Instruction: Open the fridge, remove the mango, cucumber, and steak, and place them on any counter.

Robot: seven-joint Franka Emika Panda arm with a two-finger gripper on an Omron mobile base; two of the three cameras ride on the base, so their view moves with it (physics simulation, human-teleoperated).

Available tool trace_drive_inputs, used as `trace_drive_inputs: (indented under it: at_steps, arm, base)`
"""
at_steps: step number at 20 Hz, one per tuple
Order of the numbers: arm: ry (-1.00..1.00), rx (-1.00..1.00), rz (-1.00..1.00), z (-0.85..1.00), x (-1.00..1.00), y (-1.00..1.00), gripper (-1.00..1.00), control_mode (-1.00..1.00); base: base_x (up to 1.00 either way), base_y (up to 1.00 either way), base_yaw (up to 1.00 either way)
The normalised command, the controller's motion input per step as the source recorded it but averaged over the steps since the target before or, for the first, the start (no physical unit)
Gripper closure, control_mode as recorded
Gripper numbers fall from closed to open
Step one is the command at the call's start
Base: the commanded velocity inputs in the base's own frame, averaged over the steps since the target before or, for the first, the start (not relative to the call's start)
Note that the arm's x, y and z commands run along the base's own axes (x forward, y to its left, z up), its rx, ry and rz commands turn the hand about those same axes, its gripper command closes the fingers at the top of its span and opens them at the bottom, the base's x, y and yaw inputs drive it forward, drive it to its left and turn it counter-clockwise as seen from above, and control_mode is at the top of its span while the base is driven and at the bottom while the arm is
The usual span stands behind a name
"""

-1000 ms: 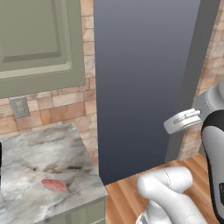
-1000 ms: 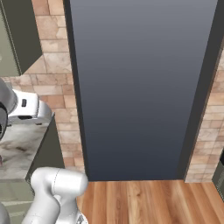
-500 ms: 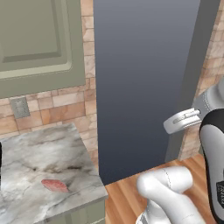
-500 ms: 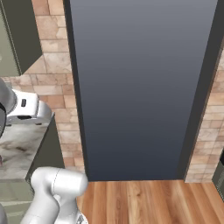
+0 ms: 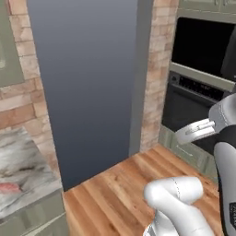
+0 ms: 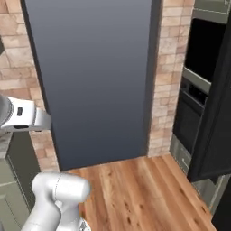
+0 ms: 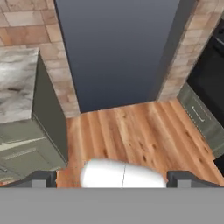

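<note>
A tall dark grey-blue slab (image 5: 87, 87), a plain panel in the wall, stands between brick walls; it also shows in the right base view (image 6: 90, 76) and the hand view (image 7: 118, 48). No handles or doors show on it. The steak (image 5: 8, 187), a pinkish-red slab, lies on the marbled counter (image 5: 23, 161) at the far left edge. My gripper (image 7: 111, 178) is open with nothing between its fingertips (image 7: 43, 177) and hangs above the wood floor, facing the slab. The counter (image 7: 17, 83) lies to its left. Mango and cucumber are out of view.
A black oven (image 5: 203, 69) set in beige cabinetry stands to the right of the brick column (image 5: 154, 69). A black upright panel (image 6: 212, 117) juts in at the right. Sage green cabinets (image 7: 35, 140) sit under the counter. Wood floor (image 6: 135, 189) stretches ahead.
The whole picture has shifted: the base has turned to the right. The counter with the steak has slid to the left edge and the oven has come into view. The gripper stays open.
</note>
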Motion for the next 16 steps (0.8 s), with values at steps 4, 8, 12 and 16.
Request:
trace_drive_inputs:
  at_steps: [4, 8, 12, 16]
  arm:
    - [0.00, 0.00, 0.00, 0.00, 0.00, 0.00, -1.00, 1.00]
    - [0.00, 0.00, 0.00, 0.00, 0.00, 0.00, -1.00, 1.00]
    - [0.00, 0.00, 0.00, 0.00, 0.00, 0.00, -1.00, 1.00]
    - [0.00, 0.00, 0.00, 0.00, 0.00, 0.00, -1.00, 1.00]
  base:
    - [-0.04, -0.65, -0.75]
    - [0.00, -0.27, -0.92]
    - [0.00, -0.43, -0.87]
    - [-0.06, -0.36, -0.82]
